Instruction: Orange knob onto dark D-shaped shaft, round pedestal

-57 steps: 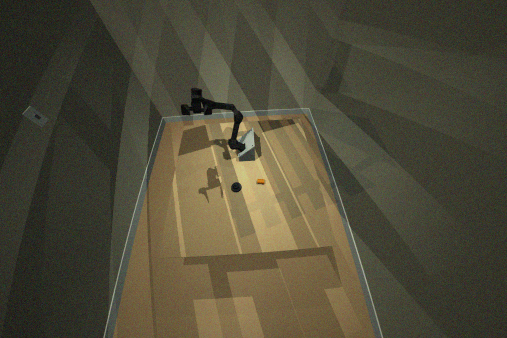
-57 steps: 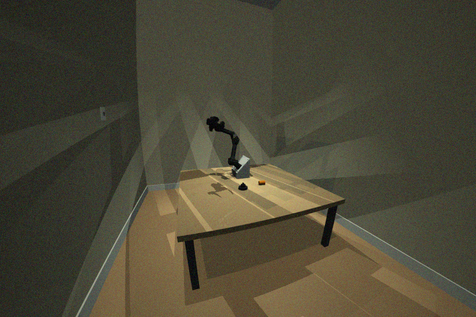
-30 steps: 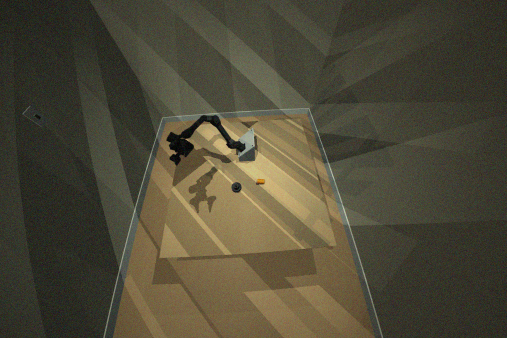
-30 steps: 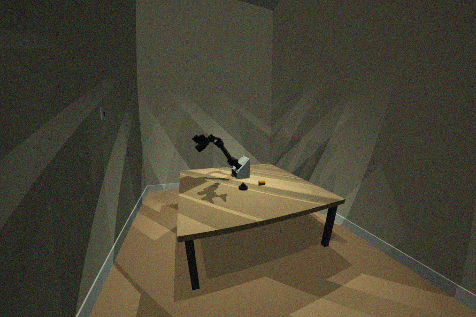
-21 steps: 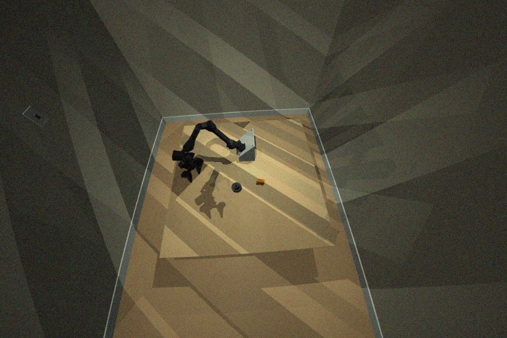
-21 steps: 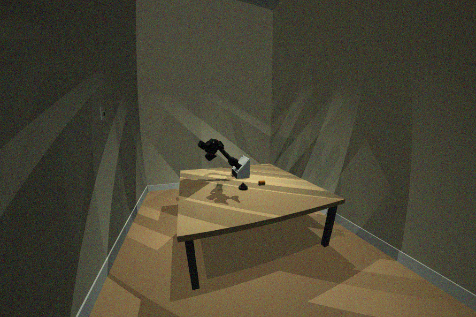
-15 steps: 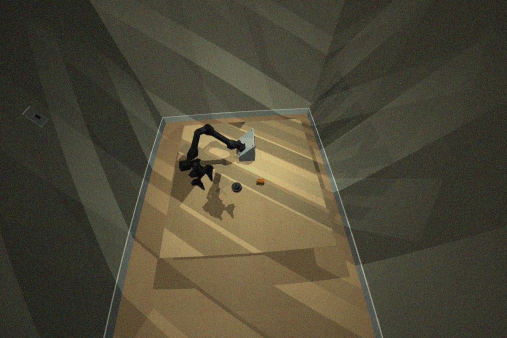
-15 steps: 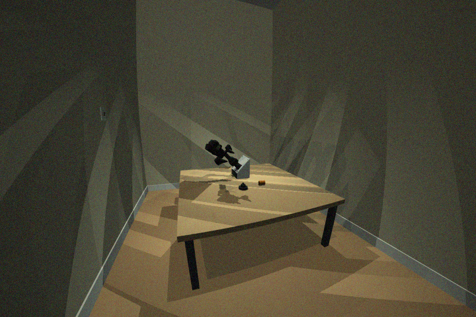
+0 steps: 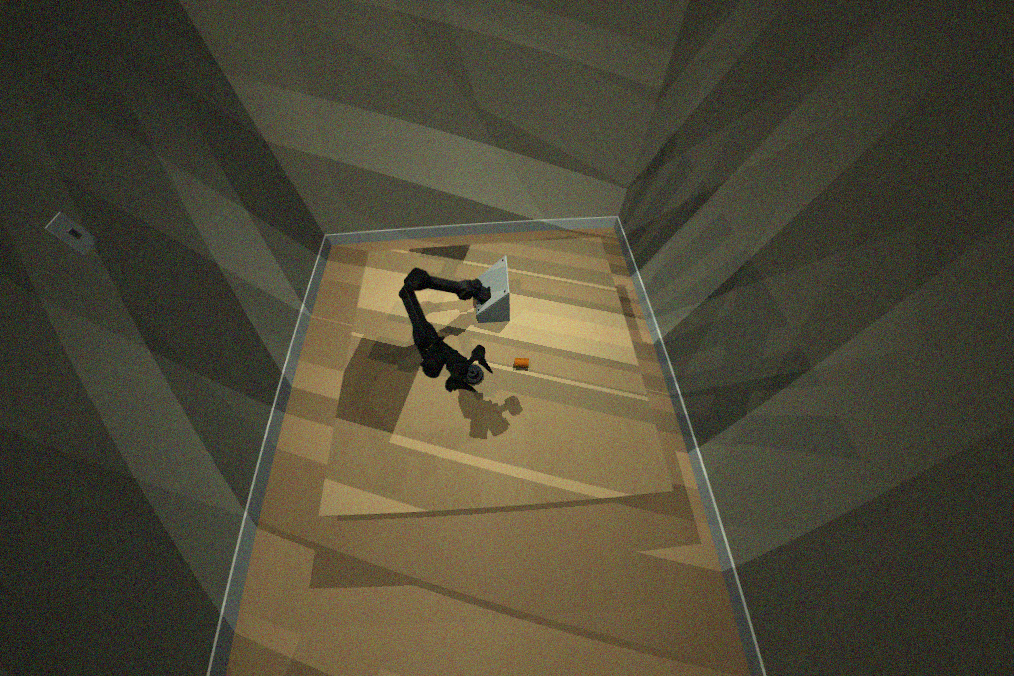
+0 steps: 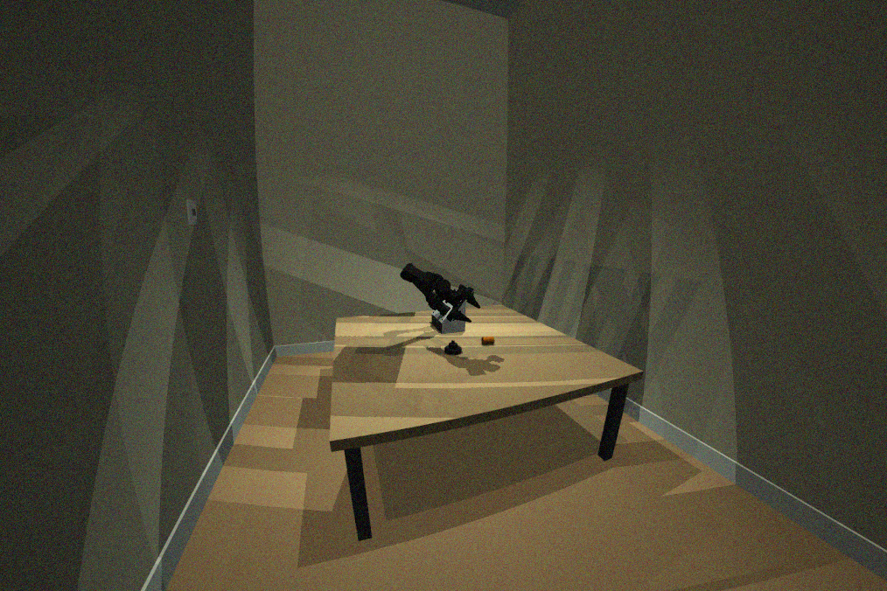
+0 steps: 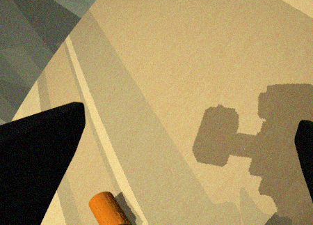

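The orange knob [image 9: 520,363] [image 10: 487,340] [image 11: 108,209] lies on its side on the table; the wrist view cuts it off at the bottom edge. The dark round pedestal [image 9: 474,374] [image 10: 452,350] with its upright shaft stands a little left of the knob in the top and exterior views. My gripper [image 9: 483,381] [image 10: 474,313] [image 11: 194,122] is open and empty, raised well above the table. In the top view its fingers appear on both sides of the pedestal. The shaft's flat side and the knob's hole cannot be made out.
The wooden table [image 9: 524,470] [image 10: 389,407] carries everything. A grey wedge-shaped block [image 9: 493,309] [image 10: 451,326] stands at the arm's base, behind the knob and pedestal. The arm's shadow falls on the table near the pedestal. Walls surround the table.
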